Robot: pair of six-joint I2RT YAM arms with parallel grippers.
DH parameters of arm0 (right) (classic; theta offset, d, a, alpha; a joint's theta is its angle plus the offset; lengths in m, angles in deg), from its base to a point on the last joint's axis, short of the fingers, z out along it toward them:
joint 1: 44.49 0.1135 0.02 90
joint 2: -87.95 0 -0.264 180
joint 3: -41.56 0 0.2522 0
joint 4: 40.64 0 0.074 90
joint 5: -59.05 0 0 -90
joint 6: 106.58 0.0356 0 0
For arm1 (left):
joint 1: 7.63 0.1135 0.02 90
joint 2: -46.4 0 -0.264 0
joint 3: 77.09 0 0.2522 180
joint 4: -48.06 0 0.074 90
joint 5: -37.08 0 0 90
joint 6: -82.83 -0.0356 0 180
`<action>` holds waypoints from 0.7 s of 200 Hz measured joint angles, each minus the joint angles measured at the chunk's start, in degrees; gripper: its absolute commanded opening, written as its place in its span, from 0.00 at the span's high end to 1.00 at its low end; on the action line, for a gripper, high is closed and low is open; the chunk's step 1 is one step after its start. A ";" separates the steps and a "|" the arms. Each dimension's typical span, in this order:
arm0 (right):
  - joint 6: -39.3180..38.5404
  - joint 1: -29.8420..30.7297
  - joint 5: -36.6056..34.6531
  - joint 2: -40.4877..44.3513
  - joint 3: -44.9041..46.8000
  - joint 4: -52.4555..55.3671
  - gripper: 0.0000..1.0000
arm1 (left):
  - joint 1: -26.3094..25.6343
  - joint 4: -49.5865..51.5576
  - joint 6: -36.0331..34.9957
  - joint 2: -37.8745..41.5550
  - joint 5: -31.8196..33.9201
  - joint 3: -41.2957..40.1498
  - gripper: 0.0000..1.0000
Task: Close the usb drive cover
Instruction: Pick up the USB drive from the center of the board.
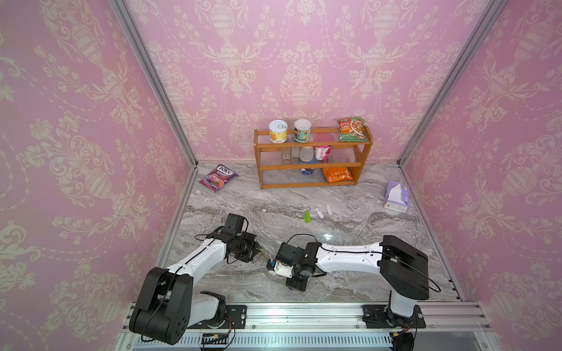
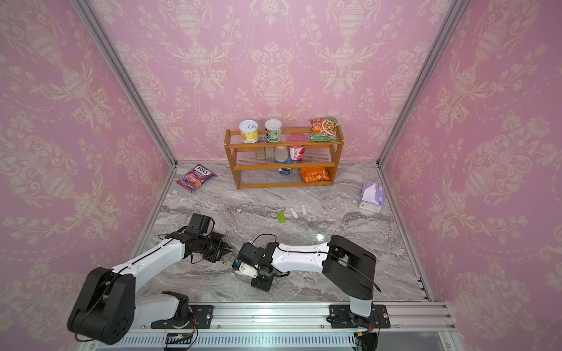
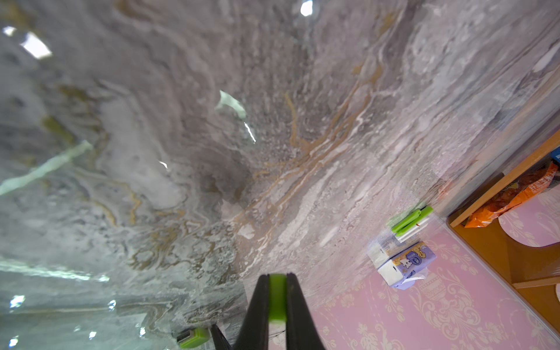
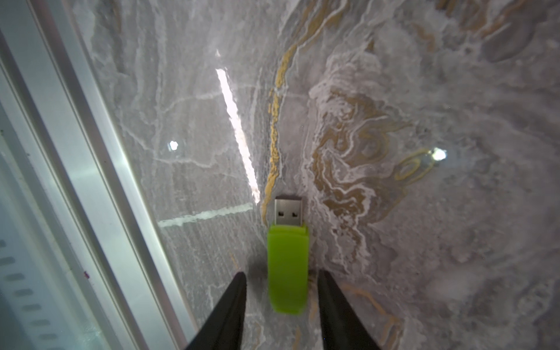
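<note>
Right wrist view, usb drive (image 4: 288, 269) uncapped; left wrist, cover (image 3: 277, 298) pinched

You're in staged robot lab cell: pink wallpaper panels (image 1: 304, 60), aluminium framing (image 1: 153, 76), marble-print tabletop (image 1: 243, 206), snack shelf (image 1: 310, 166), arm mounting rail (image 1: 304, 316).

The shelf (image 1: 307, 166) is standing at the back of the table (image 1: 273, 197), against the rear wall. A can (image 1: 278, 131) and a tub (image 1: 302, 130) are sitting on its top tier, with a snack bag (image 1: 352, 130) to their right. A candy bag (image 1: 218, 177) is lying left of the shelf, and a tissue pack (image 1: 396, 197) is lying near the right wall. Near the front edge, the usb drive (image 4: 288, 272) is lying between the right gripper's (image 4: 281, 274) fingers, apart from both. The left gripper (image 3: 277, 291) is holding the cover (image 3: 277, 303) left of the drive.
</note>
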 measured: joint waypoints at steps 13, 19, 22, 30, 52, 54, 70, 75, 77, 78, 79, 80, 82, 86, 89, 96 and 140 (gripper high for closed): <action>0.02 0.59 -0.85 -0.90 -1.31 1.38 0.63 | 0.33 0.07 -0.20 0.04 0.00 0.00 1.00; 0.00 0.83 -1.33 -1.46 -2.10 2.16 0.64 | 0.42 0.11 -0.24 0.11 0.00 0.00 1.00; -0.02 0.98 -1.51 -1.75 -2.54 2.49 0.64 | 0.50 0.13 -0.26 0.22 0.00 0.00 1.00; -0.02 1.29 -2.23 -2.51 -3.61 3.32 0.66 | 0.76 0.28 -0.42 0.50 -0.02 0.00 1.00; -0.02 1.88 -4.00 -3.78 -5.51 5.35 0.68 | 1.42 0.76 -0.92 1.49 -0.02 0.00 1.00; 0.00 1.92 -4.09 -3.87 -5.62 5.46 0.68 | 1.44 0.79 -0.94 1.51 -0.02 0.00 1.00; 0.00 2.14 -4.83 -4.35 -6.32 6.32 0.68 | 1.79 0.98 -1.29 1.88 -0.02 0.00 1.00; 0.00 2.23 -4.98 -4.42 -6.45 6.45 0.68 | 1.84 0.98 -1.33 1.95 0.00 0.00 1.00; 0.00 2.23 -5.09 -4.42 -6.47 6.51 0.68 | 1.86 0.98 -1.33 1.95 -0.02 0.00 1.00; 0.00 2.23 -5.11 -4.42 -6.49 6.54 0.68 | 1.88 0.98 -1.33 1.95 -0.02 0.00 1.00; 0.00 2.23 -5.14 -4.44 -6.49 6.54 0.68 | 1.88 0.98 -1.33 1.97 -0.02 0.00 1.00; 0.00 2.23 -5.18 -4.44 -6.49 6.56 0.68 | 1.90 0.98 -1.36 1.97 -0.02 0.00 1.00; 0.00 2.25 -5.20 -4.44 -6.49 6.56 0.68 | 1.90 0.98 -1.40 1.97 0.00 0.00 1.00; 0.00 2.27 -5.29 -4.44 -6.49 6.58 0.68 | 1.90 0.98 -1.46 1.99 0.00 0.00 1.00; 0.00 2.27 -5.29 -4.44 -6.49 6.60 0.68 | 1.90 1.01 -1.46 1.99 0.00 0.00 1.00; 0.02 2.27 -5.31 -4.44 -6.49 6.60 0.68 | 1.90 1.01 -1.49 2.01 0.00 0.00 1.00; 0.04 2.27 -5.49 -4.44 -6.49 6.62 0.68 | 1.95 1.25 -1.75 2.16 -0.02 0.00 1.00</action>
